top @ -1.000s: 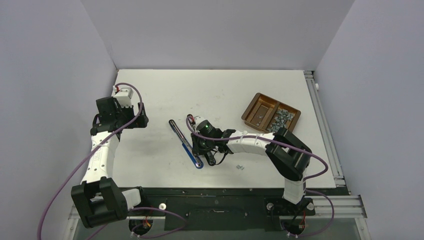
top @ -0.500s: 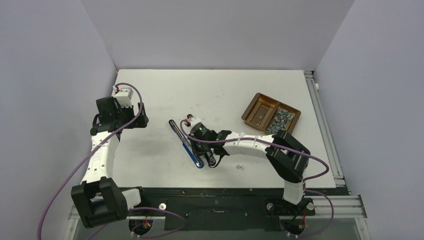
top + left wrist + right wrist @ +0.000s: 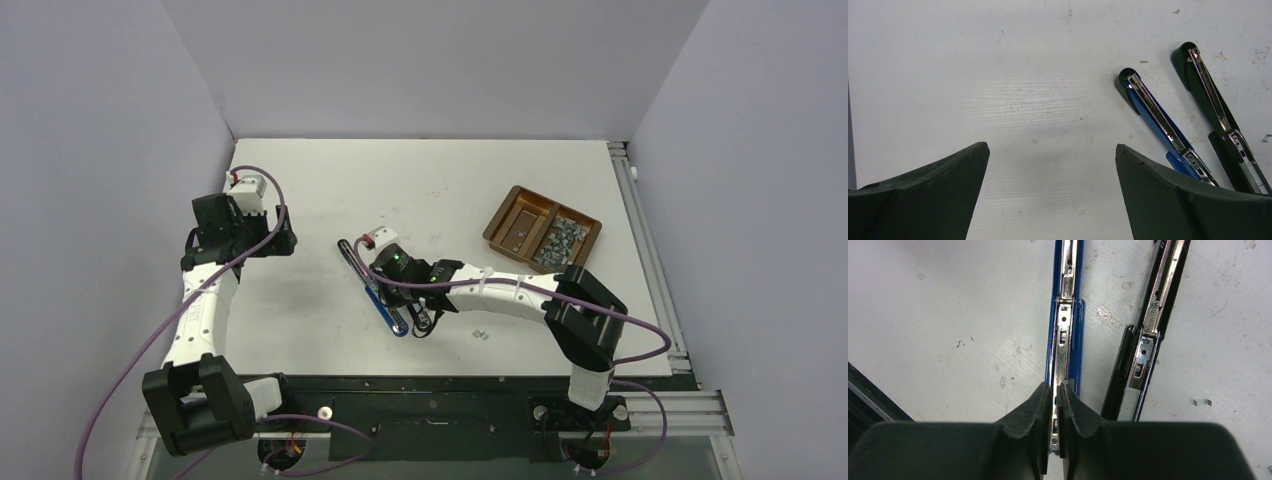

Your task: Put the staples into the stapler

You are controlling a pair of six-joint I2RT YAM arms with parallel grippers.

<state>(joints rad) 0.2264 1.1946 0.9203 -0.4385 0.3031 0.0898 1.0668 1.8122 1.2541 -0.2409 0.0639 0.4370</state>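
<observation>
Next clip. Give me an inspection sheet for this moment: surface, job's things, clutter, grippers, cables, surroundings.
Surface: white table, scuffed and speckled.
Job's things: blue stapler and black stapler lie opened flat, side by side; staples are piled in the right compartment of the brown tray.
Clutter: two loose staple pieces on the table beside the black stapler.
Grippers: left gripper, jaws wide open, empty, over bare table; right gripper, jaws shut, tips at the blue stapler's metal rail.
Cables: purple cables loop along both arms, clear of the staplers.
Surroundings: plain pale walls; metal rail along the right edge.
</observation>
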